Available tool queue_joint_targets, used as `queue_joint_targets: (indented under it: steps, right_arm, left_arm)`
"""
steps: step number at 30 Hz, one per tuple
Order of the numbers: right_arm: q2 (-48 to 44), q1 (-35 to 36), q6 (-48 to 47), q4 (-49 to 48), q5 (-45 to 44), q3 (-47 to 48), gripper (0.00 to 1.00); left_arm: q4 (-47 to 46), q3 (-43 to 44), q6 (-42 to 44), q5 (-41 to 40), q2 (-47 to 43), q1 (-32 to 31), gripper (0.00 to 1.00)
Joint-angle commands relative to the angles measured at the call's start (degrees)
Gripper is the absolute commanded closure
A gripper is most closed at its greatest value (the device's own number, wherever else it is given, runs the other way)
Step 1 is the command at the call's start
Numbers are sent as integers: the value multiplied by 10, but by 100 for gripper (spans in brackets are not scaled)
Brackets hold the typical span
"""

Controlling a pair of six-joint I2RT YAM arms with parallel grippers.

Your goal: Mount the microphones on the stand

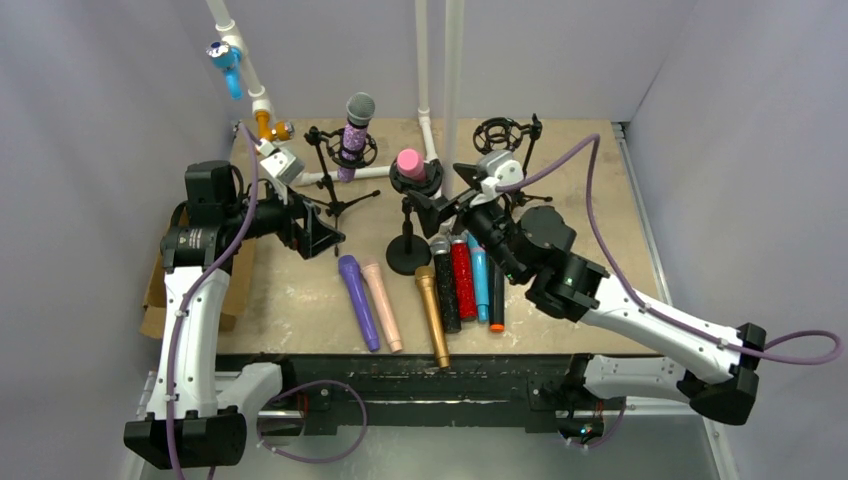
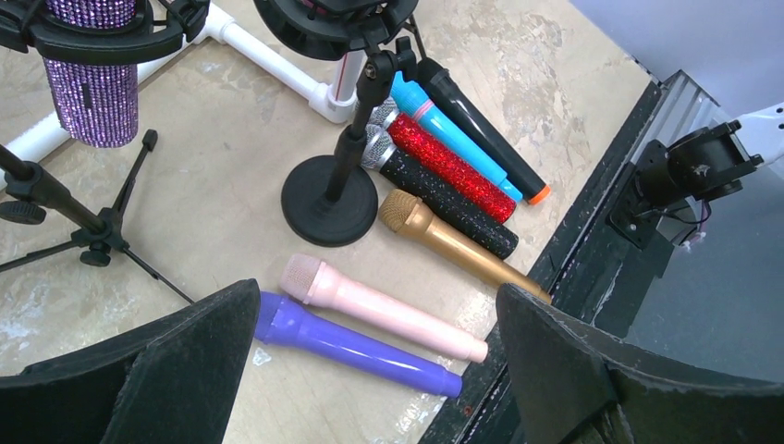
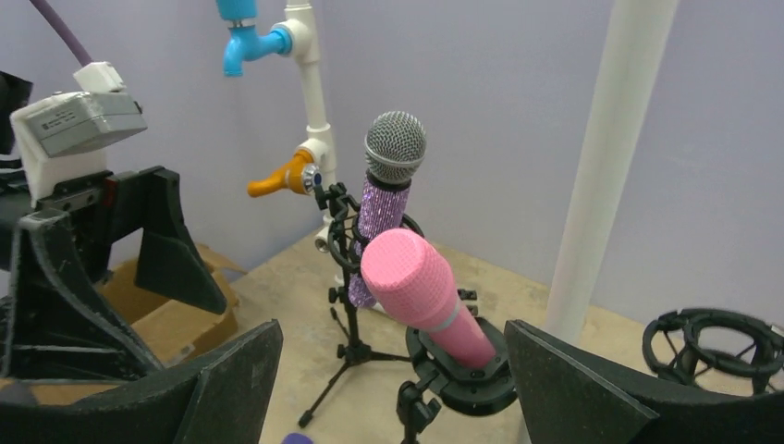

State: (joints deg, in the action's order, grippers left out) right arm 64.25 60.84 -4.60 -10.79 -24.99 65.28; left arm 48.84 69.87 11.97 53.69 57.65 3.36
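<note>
A purple glitter microphone (image 1: 356,135) stands in a tripod stand. A pink microphone (image 1: 411,163) sits in the round-base stand (image 1: 407,255). A third shock mount (image 1: 503,135) holds nothing. Loose on the table lie purple (image 1: 358,300), peach (image 1: 382,305), gold (image 1: 433,315), black glitter (image 1: 445,290), red glitter (image 1: 463,280), blue (image 1: 480,278) and black (image 1: 496,295) microphones. My left gripper (image 2: 379,370) is open and empty above the purple microphone (image 2: 356,347). My right gripper (image 3: 393,388) is open, its jaws short of the pink microphone (image 3: 421,291).
A white pipe frame (image 1: 425,80) with blue (image 1: 226,62) and orange (image 1: 268,127) fittings stands at the back. A cardboard box (image 1: 160,290) sits at the left table edge. A black rail (image 1: 400,365) runs along the front edge.
</note>
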Motion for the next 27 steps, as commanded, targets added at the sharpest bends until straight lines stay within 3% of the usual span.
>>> queue_joint_targets:
  steps: [1,6,12,20,27]
  right_arm:
    - [-32,8,95,78,1,-44,10]
    - [-37,10,168,74,24,-141,23]
    - [35,10,194,-10,31,-201,31]
    - [164,-15,136,-147,18,-194,26]
    - [237,-41,107,-242,-7,-192,33]
  left_arm:
    - [-8,27,-22,-2,4,3,0]
    - [-5,30,-24,-27,8,3,0]
    - [6,33,-14,-42,14,3,0]
    - [19,34,-4,-46,15,3,0]
    - [24,35,6,-50,17,3,0]
